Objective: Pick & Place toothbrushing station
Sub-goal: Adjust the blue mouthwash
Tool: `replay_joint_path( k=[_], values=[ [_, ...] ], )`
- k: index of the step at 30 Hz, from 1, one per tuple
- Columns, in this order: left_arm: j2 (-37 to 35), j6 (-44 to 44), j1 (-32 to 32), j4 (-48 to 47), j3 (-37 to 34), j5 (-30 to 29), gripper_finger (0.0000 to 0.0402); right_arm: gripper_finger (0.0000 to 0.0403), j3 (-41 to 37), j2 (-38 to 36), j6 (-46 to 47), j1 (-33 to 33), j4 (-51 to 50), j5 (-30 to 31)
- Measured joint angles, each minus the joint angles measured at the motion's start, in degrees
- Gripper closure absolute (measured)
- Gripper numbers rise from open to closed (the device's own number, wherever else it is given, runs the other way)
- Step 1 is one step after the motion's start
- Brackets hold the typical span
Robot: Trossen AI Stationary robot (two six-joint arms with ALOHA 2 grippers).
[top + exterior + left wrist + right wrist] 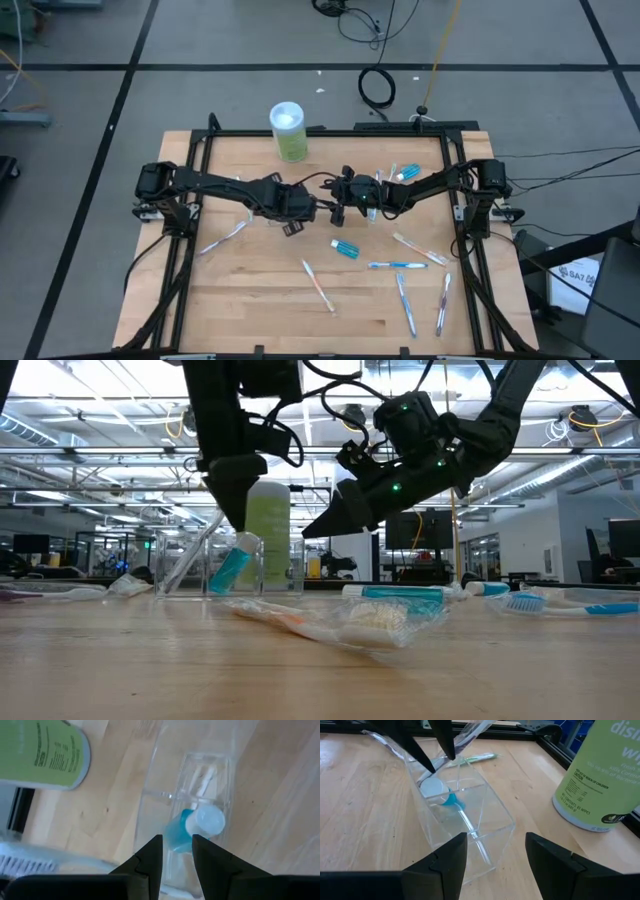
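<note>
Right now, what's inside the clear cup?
The clear cup holds a blue white-capped tube and a wrapped toothbrush. The left gripper sits at its rim, hiding part of its inside.

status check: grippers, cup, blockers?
Left gripper over clear cup, open. Right gripper open beside it. Blue tube inside cup. Green container close by.

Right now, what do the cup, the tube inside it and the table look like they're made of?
Cup: clear, glossy, rigid-looking plastic; the wood shows straight through its flat walls and the edges catch light.
Tube: probably soft translucent blue plastic with an opaque white cap, matte-looking.
Table: pale wood, seemingly jointed planks with visible grain and a smooth satin finish.
</note>
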Motion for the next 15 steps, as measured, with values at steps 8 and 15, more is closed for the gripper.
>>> replay_joint_path(
  k=[8,15],
  values=[
    [0.0,-0.8,-0.2,0.6,0.3,-0.5,0.0291,0.0206,0.0,0.0,0.0,0.0,0.1,0.0],
    [0.0,-0.9,-0.2,4.7,0.3,-0.2,0.0291,0.0206,0.0,-0.1,0.1,-0.3,0.2,0.0]
  ],
)
